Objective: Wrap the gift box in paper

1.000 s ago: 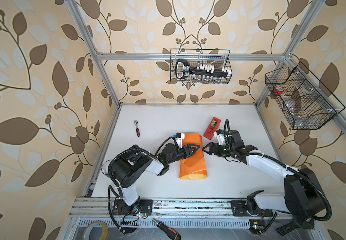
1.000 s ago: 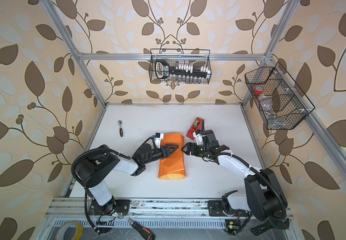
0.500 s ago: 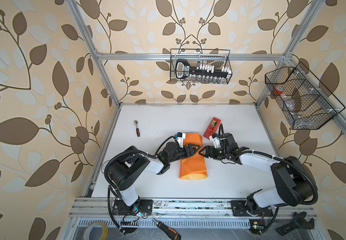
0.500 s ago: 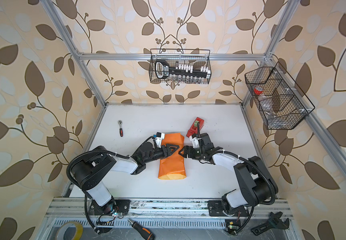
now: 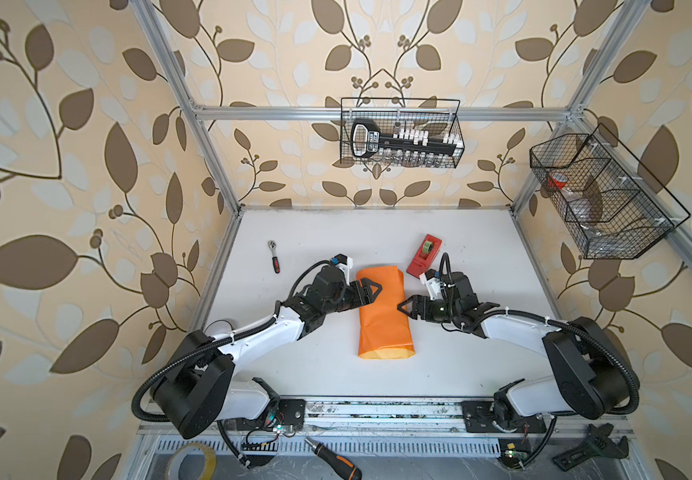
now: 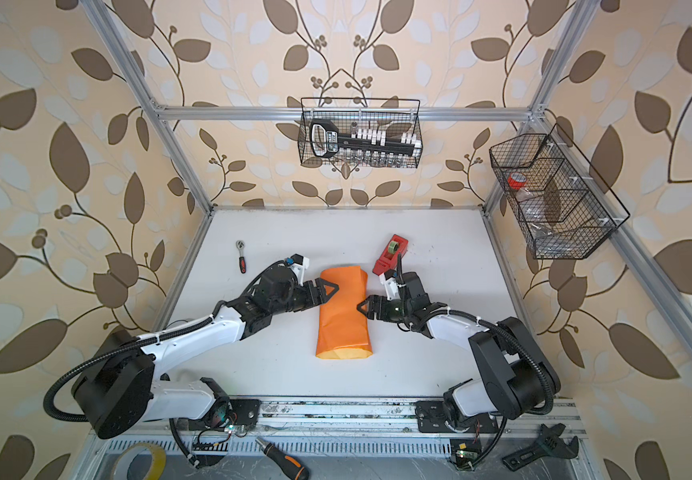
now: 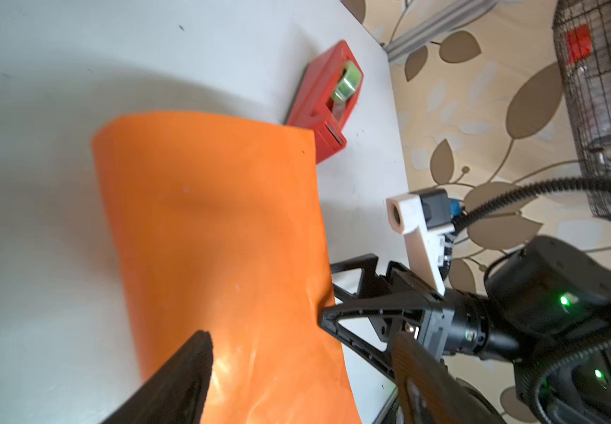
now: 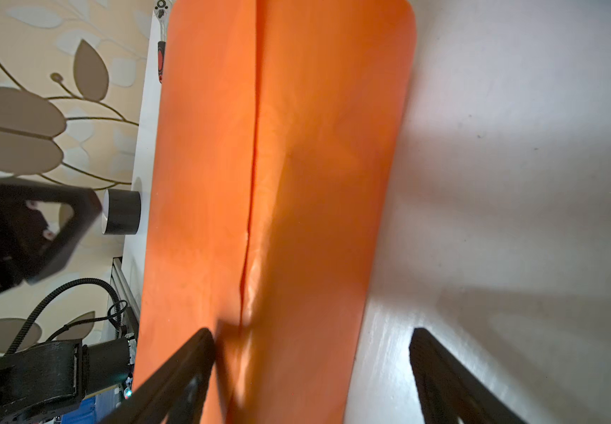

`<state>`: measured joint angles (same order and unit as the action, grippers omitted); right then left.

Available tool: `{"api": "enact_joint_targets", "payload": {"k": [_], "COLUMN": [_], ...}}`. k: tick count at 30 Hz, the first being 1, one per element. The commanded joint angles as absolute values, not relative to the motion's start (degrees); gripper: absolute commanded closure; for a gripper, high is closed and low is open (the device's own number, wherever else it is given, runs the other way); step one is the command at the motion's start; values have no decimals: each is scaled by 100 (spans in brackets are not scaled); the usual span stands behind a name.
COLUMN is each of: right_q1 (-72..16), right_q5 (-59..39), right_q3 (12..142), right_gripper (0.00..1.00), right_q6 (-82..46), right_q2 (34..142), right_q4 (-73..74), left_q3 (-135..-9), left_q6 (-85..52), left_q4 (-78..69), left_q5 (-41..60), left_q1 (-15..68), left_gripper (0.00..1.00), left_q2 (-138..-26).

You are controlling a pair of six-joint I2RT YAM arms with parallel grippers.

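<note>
orange paper (image 5: 381, 316), red tape dispenser (image 5: 425, 257).

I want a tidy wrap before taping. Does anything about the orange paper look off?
Yes. The paper is only loosely folded: its end nearest the robot's base gapes open, showing the pale inner face, and the overlapping edge along the top bulges instead of lying flat.
</note>
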<state>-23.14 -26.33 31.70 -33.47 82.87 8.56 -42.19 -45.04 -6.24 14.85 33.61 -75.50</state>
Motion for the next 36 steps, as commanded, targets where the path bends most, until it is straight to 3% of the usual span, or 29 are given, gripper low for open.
{"api": "enact_joint_targets", "payload": {"k": [1,7,13,36], "right_q1": [-2417,-2426,-2426,-2319], "right_q5": [-2348,-2329,-2285,-2558], "right_q3": [2997,3090,3185,4409], "right_gripper": [16,16,17,14], "right_q6": [-3252,-3248,-3184,-3153], "right_q2": [8464,8437,8455,8470], "right_q4": [183,124,15,-383], "left_q3": [-4760,-5510,-5542,-5212], "left_q6": [-3882,-3338,-3357,-3207], "left_q4": [984,1631,1516,1534], "left_q5": [1499,1977,2423,1921], "left_q1": [3137,3059,3146,3427], "left_gripper": [21,21,31,30], "left_q2": [-7794,-8748,-9104,-9824]}}
